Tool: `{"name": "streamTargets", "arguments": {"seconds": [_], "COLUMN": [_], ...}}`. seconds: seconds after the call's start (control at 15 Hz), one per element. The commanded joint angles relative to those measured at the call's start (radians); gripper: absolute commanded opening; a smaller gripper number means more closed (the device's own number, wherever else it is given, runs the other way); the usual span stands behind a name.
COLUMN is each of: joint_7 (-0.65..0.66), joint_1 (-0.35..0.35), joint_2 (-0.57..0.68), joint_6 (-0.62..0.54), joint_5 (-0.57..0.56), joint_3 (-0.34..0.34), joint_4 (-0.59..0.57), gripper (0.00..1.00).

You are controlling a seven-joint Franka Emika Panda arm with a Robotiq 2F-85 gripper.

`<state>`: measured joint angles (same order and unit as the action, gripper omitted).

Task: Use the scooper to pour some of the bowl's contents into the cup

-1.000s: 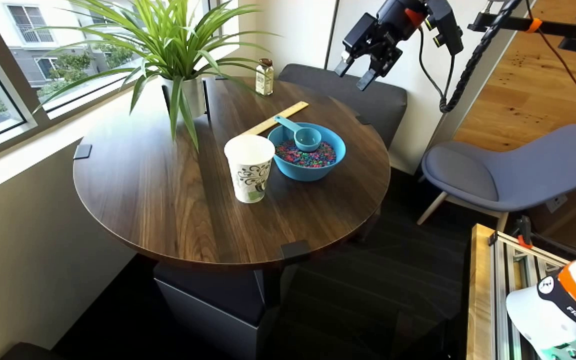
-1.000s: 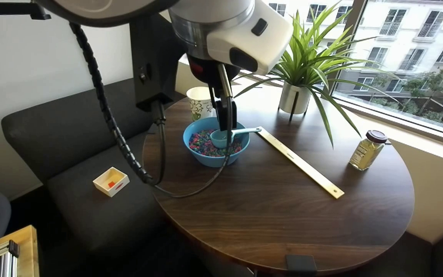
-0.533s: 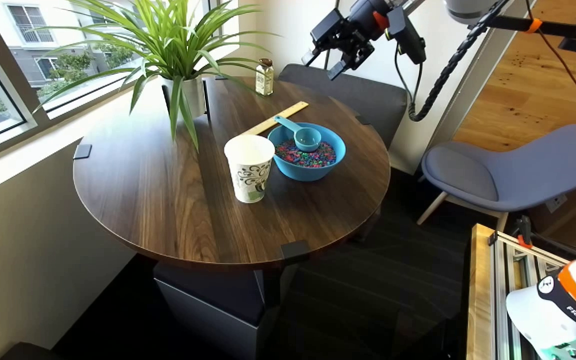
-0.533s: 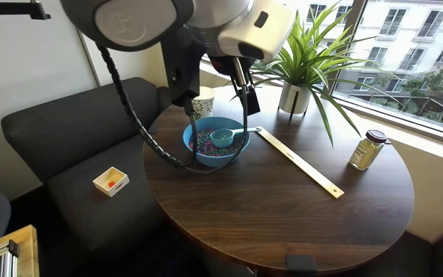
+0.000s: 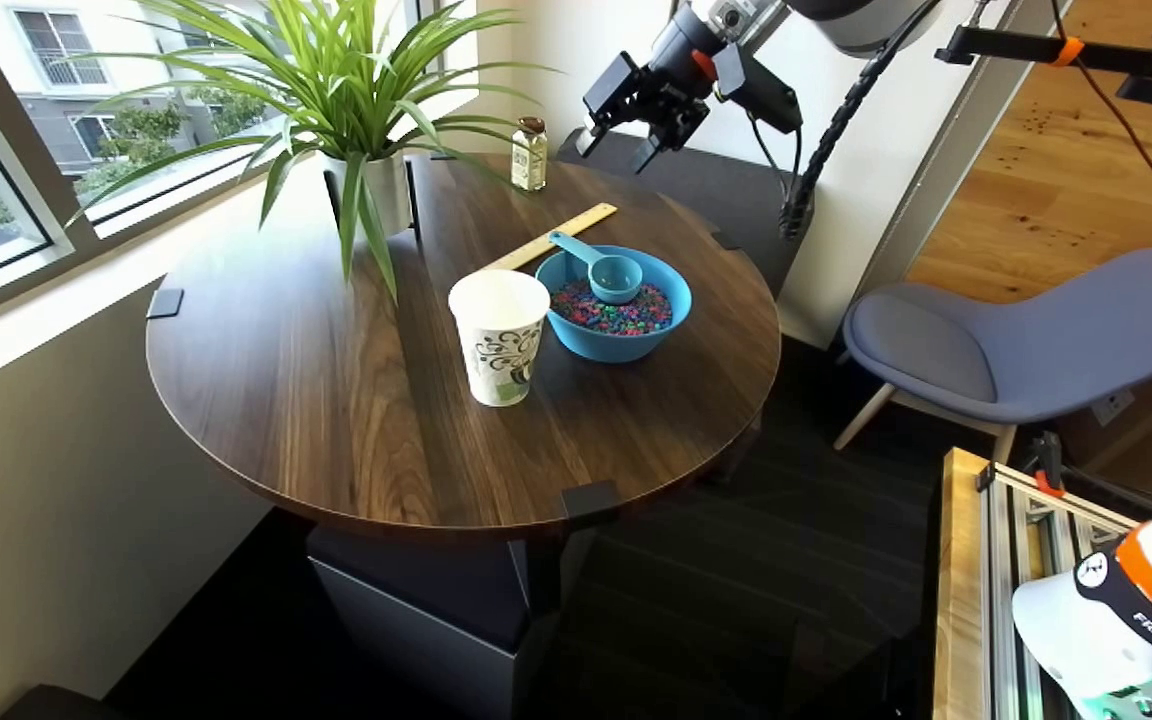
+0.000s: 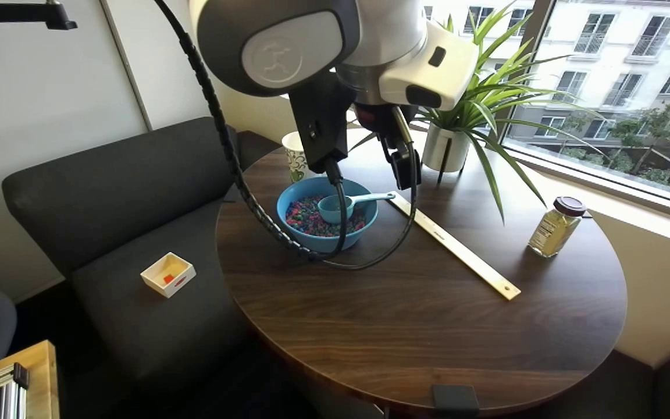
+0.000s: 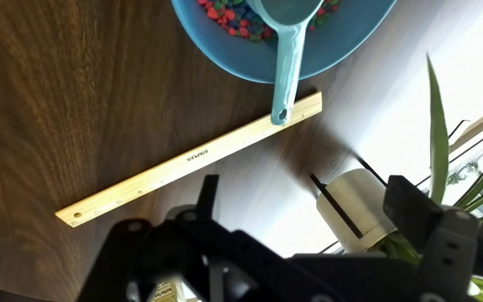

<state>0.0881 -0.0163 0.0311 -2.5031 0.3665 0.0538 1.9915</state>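
1. Key relation: scooper (image 7: 289, 63) was seen ahead of and below the hand (image 7: 302, 182), toward the wrist view's upper edge; free end of its handle was turned back toward the fingertips (image 7: 409, 209).
2. Long axis: handle was lined up near top-to-bottom in that view, roughly square to the line between the fingertips. Sideways, its end was framed between them, nearer the one at the view's left. Judged fit for a side pinch with little twist.
3. Scooper's head was set on the multicoloured contents (image 5: 636, 315) in the bowl (image 5: 608, 348); handle was carried out over the rim, end above the ruler (image 7: 195, 157). Contact there could not be told.
4. Hand: fingertips were spread wide, nothing held; gap was shown in an exterior view too.
5. Pose: hand was held above the surface (image 5: 336, 400), fingers slanted downward; arm (image 6: 323, 46) was extended in from above.
6. Cup (image 5: 498, 345) was stood upright beside the bowl; contact not tellable.
7. Step judged: approach, grasp not yet made. Forward-and-down move to the handle was judged needed; ruler could be knocked or scooper tipped.
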Motion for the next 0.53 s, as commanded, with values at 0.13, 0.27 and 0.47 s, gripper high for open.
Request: {"name": "streamTargets", "arguments": {"seconds": [0.13, 0.27, 0.47], "joint_7": [0.049, 0.069, 0.038], "joint_1": [-0.004, 0.002, 0.003], "joint_2": [0.086, 0.127, 0.191], "joint_6": [0.03, 0.025, 0.034], "joint_5": [-0.108, -0.153, -0.11], "joint_3": [-0.008, -0.01, -0.033], "joint_4": [-0.061, -0.088, -0.14], "gripper": [1.0, 1.0, 1.0]}}
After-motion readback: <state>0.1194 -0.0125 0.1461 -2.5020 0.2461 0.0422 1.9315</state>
